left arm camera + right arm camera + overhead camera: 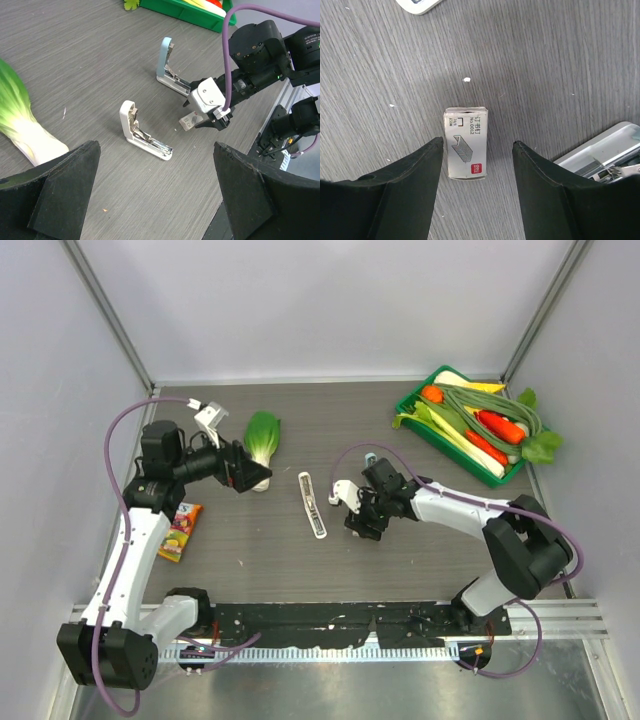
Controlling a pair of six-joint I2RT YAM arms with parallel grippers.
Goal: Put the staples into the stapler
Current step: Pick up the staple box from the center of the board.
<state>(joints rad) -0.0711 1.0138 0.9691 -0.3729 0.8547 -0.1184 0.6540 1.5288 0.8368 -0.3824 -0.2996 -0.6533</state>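
Grey wood-grain desk (250, 560), from above: the left tool (258, 476) gapes empty, with the slim white plastic stapler (313, 504) hinged open between it and the right tool (357, 525). Left wrist view: the stapler stands just ahead of the wide-spread jaws, with a pale blue stapler (167, 70) beyond. Right wrist view: the jaws are apart, with the small whitish cardboard staple box (466, 142) between them.

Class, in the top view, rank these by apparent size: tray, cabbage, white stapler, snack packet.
1. tray
2. cabbage
3. white stapler and snack packet: alike, the first longer, the second wider, so unranked.
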